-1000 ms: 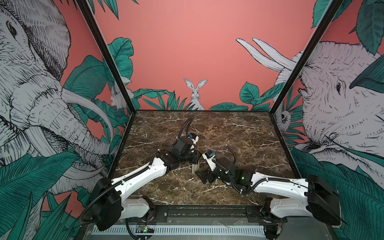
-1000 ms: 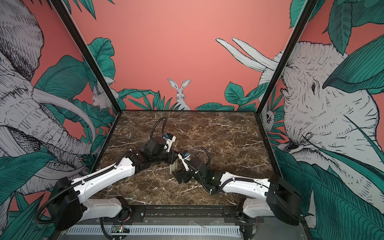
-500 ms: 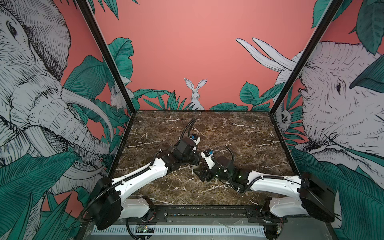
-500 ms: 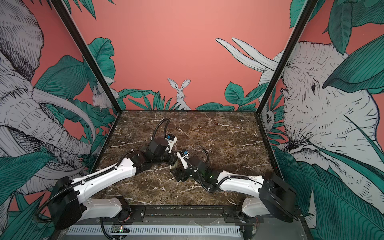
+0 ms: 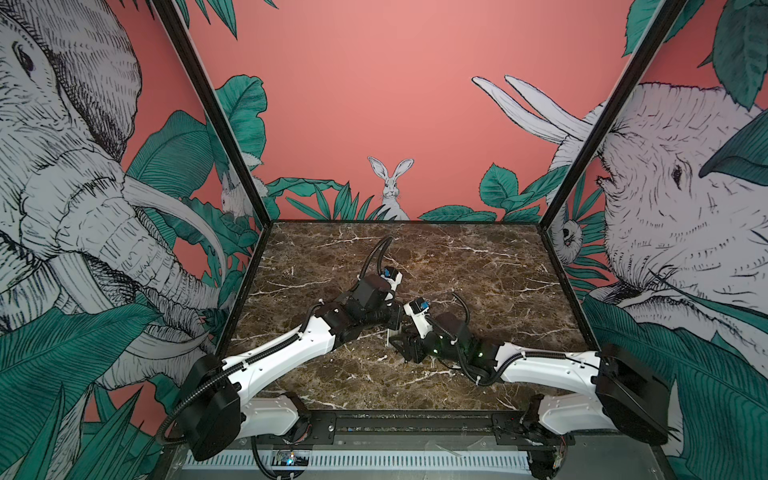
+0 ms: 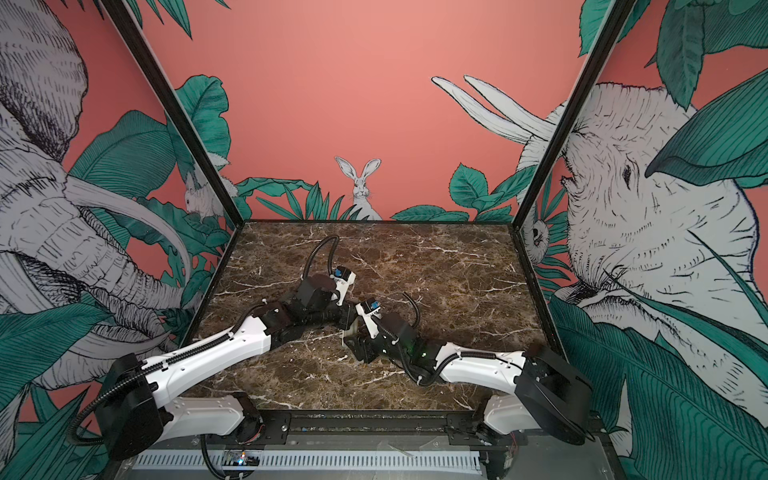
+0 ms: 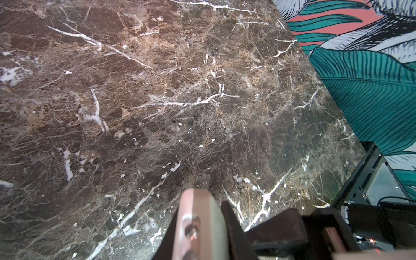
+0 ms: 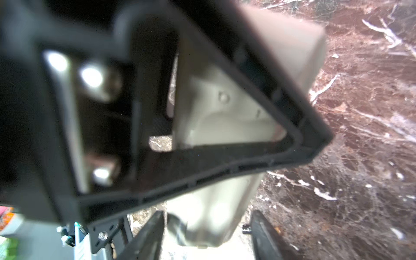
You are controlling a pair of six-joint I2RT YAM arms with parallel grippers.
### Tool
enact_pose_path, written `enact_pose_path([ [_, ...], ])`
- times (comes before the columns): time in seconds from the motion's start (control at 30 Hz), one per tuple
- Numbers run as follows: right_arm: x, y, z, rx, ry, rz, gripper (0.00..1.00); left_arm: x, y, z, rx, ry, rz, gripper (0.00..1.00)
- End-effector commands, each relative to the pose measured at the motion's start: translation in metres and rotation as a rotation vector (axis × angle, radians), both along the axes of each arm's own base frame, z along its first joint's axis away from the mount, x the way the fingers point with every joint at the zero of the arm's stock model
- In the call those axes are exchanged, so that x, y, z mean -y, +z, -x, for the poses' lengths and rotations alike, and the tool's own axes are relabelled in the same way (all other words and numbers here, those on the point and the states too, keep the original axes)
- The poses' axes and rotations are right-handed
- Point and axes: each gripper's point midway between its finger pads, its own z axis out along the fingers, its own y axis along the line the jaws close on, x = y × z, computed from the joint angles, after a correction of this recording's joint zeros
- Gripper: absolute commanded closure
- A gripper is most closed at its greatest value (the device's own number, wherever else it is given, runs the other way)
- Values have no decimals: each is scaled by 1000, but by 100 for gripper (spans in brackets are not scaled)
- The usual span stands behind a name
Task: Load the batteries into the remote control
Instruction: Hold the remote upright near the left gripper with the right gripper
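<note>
The left arm point(image 5: 291, 357) and the right arm point(image 5: 548, 370) are fixed at the near edge of the table point(image 5: 457, 257), one at each side. They are bent in and meet near the middle. There the remote control point(image 5: 391, 336) is held up on end between them. It is gripped by the left gripper point(image 5: 394, 321) from the back. The right gripper point(image 8: 209, 236) is placed in front, with a finger on each side of one end.

In both top views the left arm point(image 5: 282, 357) and right arm point(image 5: 548, 365) are stretched low to the frame's centre. The left gripper point(image 5: 394, 321) is clamped on the remote control point(image 7: 200, 220); the right gripper point(image 8: 208, 229) is set part-open astride it.
</note>
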Motion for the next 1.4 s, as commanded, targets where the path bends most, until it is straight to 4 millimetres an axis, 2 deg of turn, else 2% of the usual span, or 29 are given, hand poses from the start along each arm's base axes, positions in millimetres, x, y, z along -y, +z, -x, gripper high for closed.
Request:
enact_pose_path([
  [0.0, -3, 3, -2, 3, 1, -36, 51, 3, 20, 2, 37, -11, 56, 100],
  [0.2, -3, 2, -4, -5, -5, -45, 59, 5, 25, 3, 43, -21, 70, 100],
  [0.7, -6, 0, -3, -13, 17, -53, 71, 8, 30, 3, 53, -27, 99, 100],
  [1.03, -9, 1, 0, -17, 34, -71, 75, 8, 30, 2, 55, -27, 99, 100],
  [1.37, -9, 1, 1, -17, 38, -68, 82, 5, 21, -1, 56, -3, 72, 100],
])
